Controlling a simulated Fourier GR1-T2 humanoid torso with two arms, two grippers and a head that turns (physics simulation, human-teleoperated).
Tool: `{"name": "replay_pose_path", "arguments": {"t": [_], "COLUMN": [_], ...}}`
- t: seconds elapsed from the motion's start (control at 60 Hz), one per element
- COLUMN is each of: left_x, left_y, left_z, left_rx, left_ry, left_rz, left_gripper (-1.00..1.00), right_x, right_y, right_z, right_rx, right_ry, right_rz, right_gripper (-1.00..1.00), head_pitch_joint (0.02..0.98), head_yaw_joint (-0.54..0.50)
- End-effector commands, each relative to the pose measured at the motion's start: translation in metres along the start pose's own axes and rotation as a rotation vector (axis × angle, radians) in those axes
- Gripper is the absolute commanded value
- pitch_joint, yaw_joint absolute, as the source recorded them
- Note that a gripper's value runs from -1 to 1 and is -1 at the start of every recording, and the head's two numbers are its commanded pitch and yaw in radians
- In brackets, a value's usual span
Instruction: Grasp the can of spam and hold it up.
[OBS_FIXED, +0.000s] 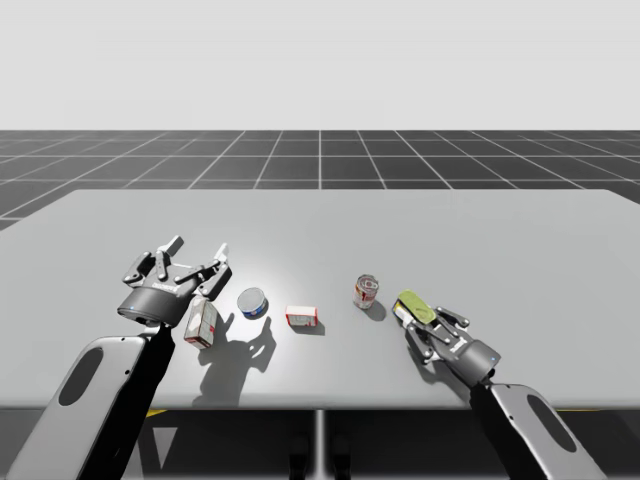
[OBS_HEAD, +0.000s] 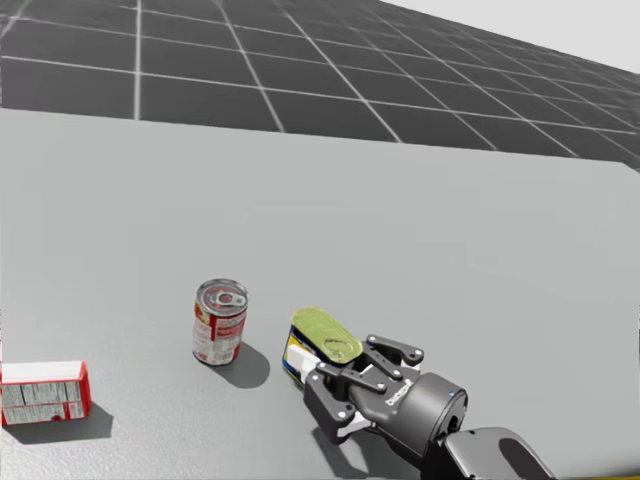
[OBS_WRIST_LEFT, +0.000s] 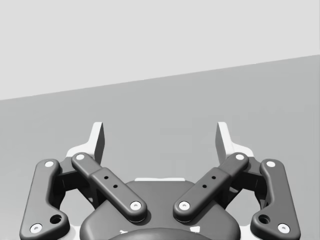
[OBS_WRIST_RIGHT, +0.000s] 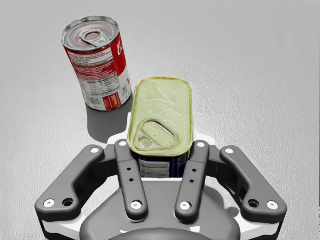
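Item: can of spam (OBS_WRIST_RIGHT: 160, 120), oblong, yellow-green lid with pull tab, blue sides. Location: near edge of table (OBS_FIXED: 400, 220), on my right, just beside red round can (OBS_WRIST_RIGHT: 95, 62) but apart from it.

Holder: right gripper (OBS_WRIST_RIGHT: 161, 150), fingers pressed against both long sides of the can, clamped on it. Grip is taken across the narrow width, probably because that span fits the fingers and leaves the lid free. The can looks to sit at table height, so the raise is judged not yet done.

Spare tool: left gripper (OBS_WRIST_LEFT: 160, 132), fingers wide apart, nothing between them. It hovers above tall red-and-white box (OBS_FIXED: 202, 322), seemingly parked away from the work.

Views compared: right wrist view gives finger contact on both sides and the lid detail. High view leaves that contact vague, yet lists the whole row: tall box, blue round tin (OBS_FIXED: 252, 302), low red-and-white box (OBS_FIXED: 301, 317), red can, spam. Head view adds the shadow of the red can falling toward the spam.
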Motion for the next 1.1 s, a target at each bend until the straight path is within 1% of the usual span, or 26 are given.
{"name": "replay_pose_path", "arguments": {"t": [0.017,0.067,0.083,0.133,0.183,0.35,0.433,0.533,0.55,0.6,0.667,0.767,0.783,0.833,0.85,0.883,0.95,1.033,1.067,1.1], "left_x": [0.000,0.000,0.000,-0.001,-0.001,-0.001,-0.001,-0.001,-0.001,-0.001,-0.001,-0.001,-0.001,-0.001,-0.001,-0.001,0.000,0.000,0.000,0.000], "left_y": [0.000,0.000,0.000,-0.001,-0.001,-0.001,0.000,0.000,0.000,0.000,0.000,0.000,0.001,0.001,0.001,0.001,0.001,0.001,0.002,0.002], "left_z": [0.000,0.000,0.000,0.000,0.000,0.001,0.001,0.000,0.000,0.000,0.001,0.001,0.000,0.001,0.001,0.001,0.001,0.001,0.001,0.001], "left_rx": [0.000,-0.002,-0.002,-0.002,-0.002,-0.002,-0.002,-0.002,-0.001,-0.001,-0.001,0.000,0.000,0.001,0.002,0.003,0.004,0.006,0.006,0.008], "left_ry": [0.001,0.002,0.002,0.002,0.002,0.002,0.002,0.003,0.003,0.003,0.002,0.002,0.002,0.001,0.001,0.001,0.001,0.001,0.001,0.001], "left_rz": [0.000,0.001,0.000,0.001,0.001,0.004,0.004,0.005,0.005,0.006,0.006,0.008,0.009,0.009,0.009,0.009,0.013,0.016,0.016,0.016], "left_gripper": [-1.00,-1.00,-1.00,-1.00,-1.00,-1.00,-1.00,-1.00,-1.00,-1.00,-1.00,-1.00,-1.00,-1.00,-1.00,-1.00,-1.00,-1.00,-1.00,-1.00], "right_x": [-0.014,-0.015,-0.015,-0.015,-0.015,-0.014,-0.008,0.009,0.017,0.025,0.045,0.069,0.077,0.086,0.095,0.098,0.119,0.141,0.146,0.157], "right_y": [-0.003,-0.003,-0.003,-0.003,-0.003,-0.003,-0.004,-0.003,-0.003,-0.003,-0.004,-0.005,-0.005,-0.004,-0.004,-0.004,-0.002,0.000,0.000,0.001], "right_z": [0.002,0.002,0.002,0.002,0.002,0.002,0.003,0.006,0.007,0.009,0.011,0.013,0.013,0.013,0.013,0.014,0.015,0.018,0.019,0.020], "right_rx": [-0.077,-0.075,-0.075,-0.073,-0.076,-0.085,-0.097,-0.109,-0.115,-0.122,-0.147,-0.182,-0.194,-0.202,-0.212,-0.216,-0.227,-0.234,-0.238,-0.242], "right_ry": [0.038,0.037,0.037,0.037,0.035,0.016,-0.005,-0.048,-0.062,-0.077,-0.110,-0.166,-0.193,-0.216,-0.239,-0.247,-0.295,-0.345,-0.358,-0.384], "right_rz": [-0.038,-0.036,-0.035,-0.033,-0.031,-0.014,-0.010,0.002,0.009,0.011,0.022,0.025,0.019,0.009,0.009,0.009,0.013,0.030,0.036,0.048], "right_gripper": [0.96,0.97,0.94,0.96,0.94,0.96,0.98,1.00,1.00,0.99,1.00,1.00,1.00,1.00,1.00,1.00,1.00,1.00,1.00,1.00], "head_pitch_joint": [0.551,0.512,0.497,0.470,0.446,0.428,0.432,0.440,0.441,0.443,0.445,0.445,0.444,0.443,0.441,0.441,0.437,0.439,0.440,0.440], "head_yaw_joint": [-0.38,-0.38,-0.39,-0.39,-0.39,-0.39,-0.39,-0.40,-0.40,-0.40,-0.41,-0.41,-0.41,-0.41,-0.41,-0.41,-0.42,-0.42,-0.42,-0.42]}}
